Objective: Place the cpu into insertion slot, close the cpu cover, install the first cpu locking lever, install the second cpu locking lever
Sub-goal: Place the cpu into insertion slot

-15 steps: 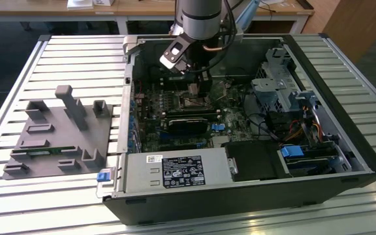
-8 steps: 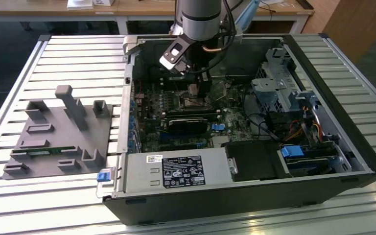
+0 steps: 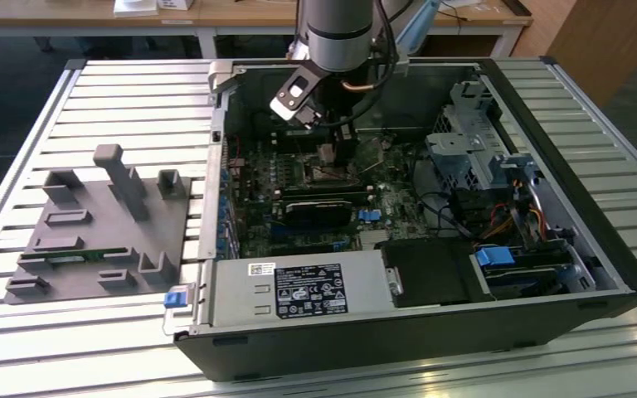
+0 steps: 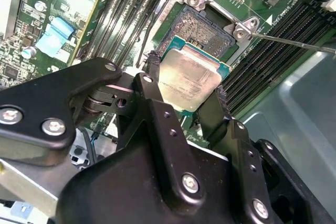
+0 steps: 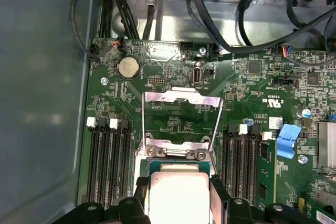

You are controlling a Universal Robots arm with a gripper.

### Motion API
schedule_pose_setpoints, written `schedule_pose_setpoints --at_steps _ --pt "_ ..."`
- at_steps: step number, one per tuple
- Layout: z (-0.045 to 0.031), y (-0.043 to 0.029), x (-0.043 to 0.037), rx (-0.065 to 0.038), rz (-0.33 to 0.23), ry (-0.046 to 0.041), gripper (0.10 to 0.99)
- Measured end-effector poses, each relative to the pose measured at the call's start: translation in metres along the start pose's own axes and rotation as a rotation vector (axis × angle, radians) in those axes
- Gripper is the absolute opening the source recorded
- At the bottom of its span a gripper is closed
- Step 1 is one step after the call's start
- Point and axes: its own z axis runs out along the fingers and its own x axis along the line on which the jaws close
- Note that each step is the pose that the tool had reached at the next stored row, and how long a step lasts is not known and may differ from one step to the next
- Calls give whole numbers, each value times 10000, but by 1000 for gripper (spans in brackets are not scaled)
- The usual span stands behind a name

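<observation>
My gripper (image 3: 330, 156) reaches down into the open computer case over the motherboard. It is shut on the cpu (image 4: 191, 77), a pale silvery square chip with one black finger (image 4: 151, 80) on each side. The chip hangs close over the insertion slot (image 4: 202, 27), whose dark socket and silver rim show just beyond it; I cannot tell whether they touch. In the first wrist view the cpu (image 5: 178, 192) sits between the fingers of the gripper (image 5: 178, 203). The cpu cover (image 5: 181, 98), a thin silver frame, stands flipped open past the slot. A thin locking lever (image 4: 294, 43) sticks out free beside the socket.
Long black memory slots (image 5: 107, 161) flank the socket on both sides. Black cables (image 5: 210, 9) hang across the case. A drive cage (image 3: 468, 141) and the power supply (image 3: 296, 290) fill the case's sides. A grey fixture (image 3: 97, 232) stands on the slatted table.
</observation>
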Motion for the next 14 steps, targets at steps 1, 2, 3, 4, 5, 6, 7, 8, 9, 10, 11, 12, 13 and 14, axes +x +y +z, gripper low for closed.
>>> schedule_pose_setpoints --at_steps 1,2,3,4,5,6,7,8,9,10,11,12,13,14 --pt "11 -1 5 0 2 0 541" --pt "22 -1 11 0 9 0 541" --pt "34 -2 19 0 25 -3 541" --pt "46 -4 28 -1 48 -4 541" --pt "57 -8 34 -2 68 -3 541" --pt "68 -13 38 -3 77 -6 541" --pt "80 -20 41 -2 82 -7 541" --pt "92 -29 43 -2 83 -7 541" --pt "107 -42 44 -3 83 -6 541" --pt "118 -49 45 -3 84 -6 541" --pt "128 -50 47 -2 90 -7 541" --pt "138 -50 48 -2 105 -9 541" --pt "147 -51 48 -2 130 -11 541" --pt "157 -53 48 -2 156 -13 541"
